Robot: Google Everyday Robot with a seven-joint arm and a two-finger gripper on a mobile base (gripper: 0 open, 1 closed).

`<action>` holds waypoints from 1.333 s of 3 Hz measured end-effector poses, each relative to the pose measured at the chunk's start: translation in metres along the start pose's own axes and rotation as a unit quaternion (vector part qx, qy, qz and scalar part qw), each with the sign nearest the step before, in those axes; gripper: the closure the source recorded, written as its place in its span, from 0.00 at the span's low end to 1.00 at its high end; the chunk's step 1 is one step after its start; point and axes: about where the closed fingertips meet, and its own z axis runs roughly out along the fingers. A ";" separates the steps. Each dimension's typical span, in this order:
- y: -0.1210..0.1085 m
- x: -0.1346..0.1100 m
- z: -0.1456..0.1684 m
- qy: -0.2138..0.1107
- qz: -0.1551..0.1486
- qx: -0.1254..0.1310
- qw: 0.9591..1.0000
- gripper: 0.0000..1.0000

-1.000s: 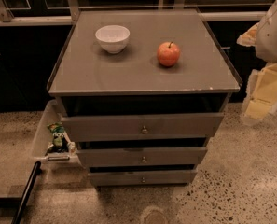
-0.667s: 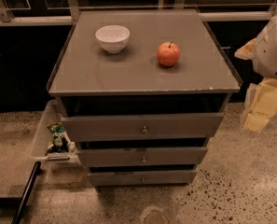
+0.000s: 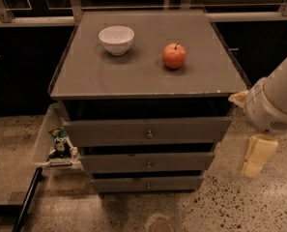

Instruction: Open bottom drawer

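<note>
A grey cabinet has three drawers stacked at its front. The bottom drawer is the slimmest front, lowest, with a small round metal knob. It sits nearly flush under the middle drawer and the top drawer. My gripper hangs at the right of the cabinet, beyond the drawers' right ends, at about the middle drawer's height. It is apart from all the knobs. The white arm joint above it covers part of the view.
A white bowl and a red apple stand on the cabinet top. A clear bin holding a snack bag hangs at the cabinet's left side. A dark pole lies lower left. Speckled floor surrounds the cabinet.
The arm has come down and a little left, closer to the cabinet's right side. The drawers, bowl and apple have not moved.
</note>
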 end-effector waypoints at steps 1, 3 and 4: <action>0.019 0.019 0.058 -0.020 -0.027 -0.008 0.999 0.00; 0.015 0.020 0.063 -0.022 -0.040 0.007 0.999 0.00; 0.015 0.021 0.067 -0.023 -0.037 0.004 0.999 0.00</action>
